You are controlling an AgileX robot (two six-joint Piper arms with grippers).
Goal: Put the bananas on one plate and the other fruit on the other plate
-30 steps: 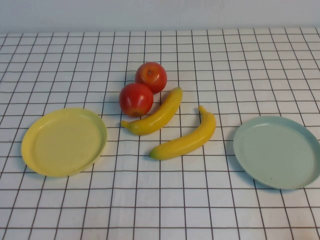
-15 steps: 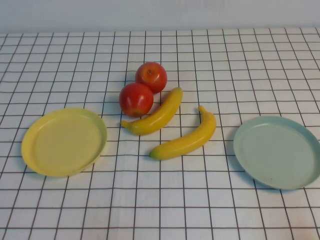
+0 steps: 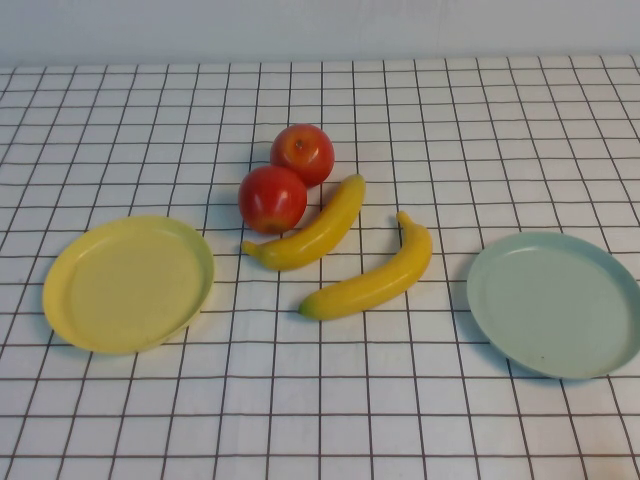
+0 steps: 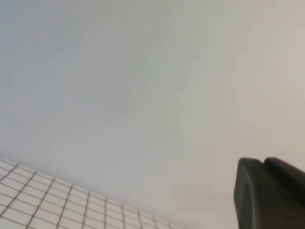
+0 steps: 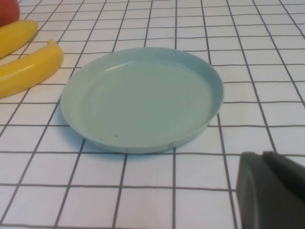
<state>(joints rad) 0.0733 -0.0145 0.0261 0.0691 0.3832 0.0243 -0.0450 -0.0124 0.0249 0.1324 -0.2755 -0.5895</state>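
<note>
Two yellow bananas lie mid-table in the high view, one (image 3: pixel 312 228) leaning against the apples and one (image 3: pixel 374 275) nearer the front. Two red apples (image 3: pixel 302 153) (image 3: pixel 272 198) touch each other just behind them. The empty yellow plate (image 3: pixel 128 284) is at the left and the empty mint-green plate (image 3: pixel 556 303) at the right. Neither arm shows in the high view. My left gripper (image 4: pixel 263 163) is shut and faces the blank wall. My right gripper (image 5: pixel 262 156) is shut, hovering near the mint-green plate (image 5: pixel 142 98), with both bananas (image 5: pixel 29 69) (image 5: pixel 14 36) beyond it.
A white cloth with a black grid (image 3: pixel 320 400) covers the whole table. A pale wall (image 3: pixel 320 30) runs along the far edge. An apple's edge (image 5: pixel 8 10) peeks into the corner of the right wrist view.
</note>
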